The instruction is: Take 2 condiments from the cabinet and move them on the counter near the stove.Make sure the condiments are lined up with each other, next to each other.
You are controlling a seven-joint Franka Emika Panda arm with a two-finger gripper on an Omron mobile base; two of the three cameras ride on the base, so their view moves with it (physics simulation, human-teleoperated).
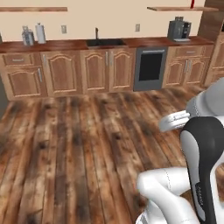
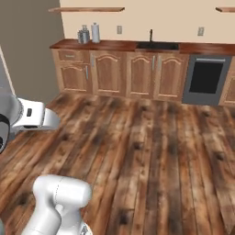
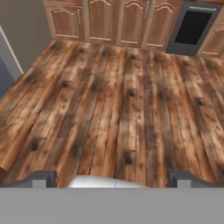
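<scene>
The end effector (image 3: 112,177) is hanging released and empty over the plank floor (image 3: 122,109). The red squeeze bottle (image 1: 192,4) is standing far ahead, up on the wall shelf (image 1: 181,8).

Far across the room, the counter (image 1: 131,43) runs as a glossy reddish-brown slab over light wooden base cabinets. High on the wall the open shelf (image 1: 175,8), a light-brown plank, carries a red bottle (image 1: 192,4) standing upright near its right end. The other bottle and the stove can't be made out.
</scene>
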